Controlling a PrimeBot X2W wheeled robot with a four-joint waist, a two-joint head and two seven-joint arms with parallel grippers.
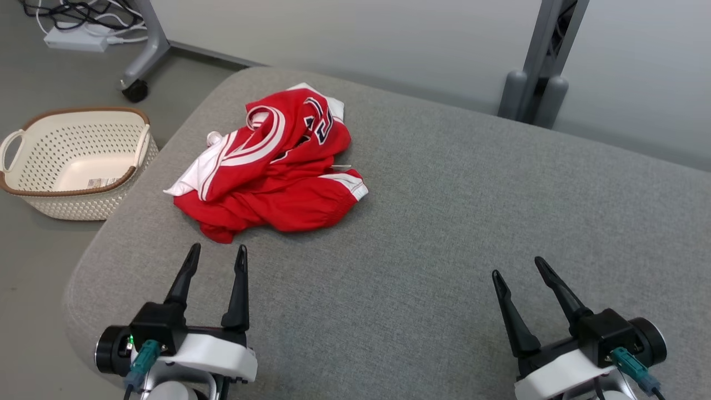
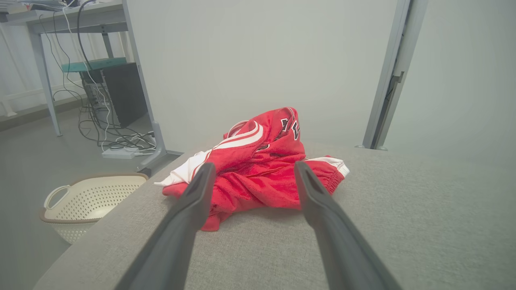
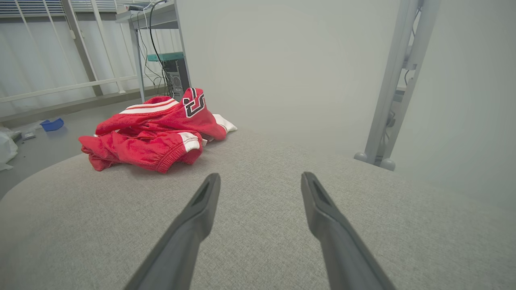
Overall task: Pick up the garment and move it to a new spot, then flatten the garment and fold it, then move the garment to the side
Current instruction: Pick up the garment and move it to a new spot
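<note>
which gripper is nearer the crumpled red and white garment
Left. The left gripper hangs just short of the crumpled red-and-white fabric garment; the right gripper is well off to its right.

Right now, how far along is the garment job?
Done: nothing yet; the garment lies crumpled on the cushion. In hand: the left gripper is open and empty, just short of it; the right gripper is open over bare cushion. Left: pick it up, move it, flatten, fold, set aside.
</note>
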